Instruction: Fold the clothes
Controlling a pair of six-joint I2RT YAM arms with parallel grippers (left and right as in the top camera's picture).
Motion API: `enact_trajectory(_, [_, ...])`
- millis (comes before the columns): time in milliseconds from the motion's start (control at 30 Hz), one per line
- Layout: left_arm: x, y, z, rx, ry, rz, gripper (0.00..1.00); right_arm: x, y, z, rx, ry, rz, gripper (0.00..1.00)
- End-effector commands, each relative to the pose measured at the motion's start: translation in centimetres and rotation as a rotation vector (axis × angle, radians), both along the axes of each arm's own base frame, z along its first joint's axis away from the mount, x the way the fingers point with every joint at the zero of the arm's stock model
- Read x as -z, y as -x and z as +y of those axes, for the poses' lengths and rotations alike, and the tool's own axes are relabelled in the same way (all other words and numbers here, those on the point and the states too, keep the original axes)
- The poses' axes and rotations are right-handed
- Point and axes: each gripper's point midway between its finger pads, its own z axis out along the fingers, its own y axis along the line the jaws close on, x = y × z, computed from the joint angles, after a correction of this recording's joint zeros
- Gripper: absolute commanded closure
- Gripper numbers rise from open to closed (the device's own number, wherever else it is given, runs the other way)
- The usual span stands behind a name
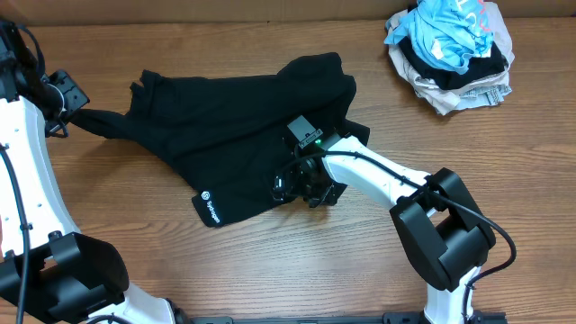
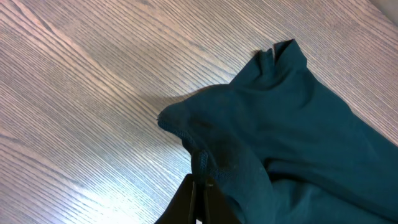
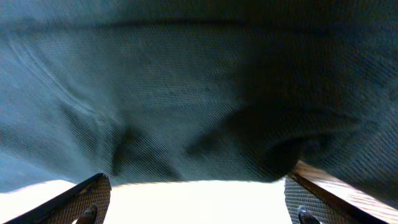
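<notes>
Here, pinches a corner of the black top (image 1: pixel 225 108) tight in the left gripper (image 2: pixel 199 194), seemingly to tension it; holds the right gripper (image 1: pixel 304 184) spread apart over fabric just below.

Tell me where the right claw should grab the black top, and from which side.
Grip the top's bottom hem just right of the logo, coming in low from the robot's side. That edge lies flat and free, facing the open right claw. The left claw pinches the stretched left corner, so a hold here should pull the cloth taut.
</notes>
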Motion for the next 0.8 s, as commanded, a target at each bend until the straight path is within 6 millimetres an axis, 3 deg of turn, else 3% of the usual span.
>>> enact_trajectory(0, [-0.2,-0.4,-0.2,0.025,-0.005,-0.008,0.96,0.7,0.1,0.0,0.075,-0.004,0.019,0.07])
enact_trajectory(767, [-0.1,-0.2,-0.2,0.024,-0.006,0.000,0.96,3.9,0.2,-0.4,0.198,-0.012,0.054,0.08])
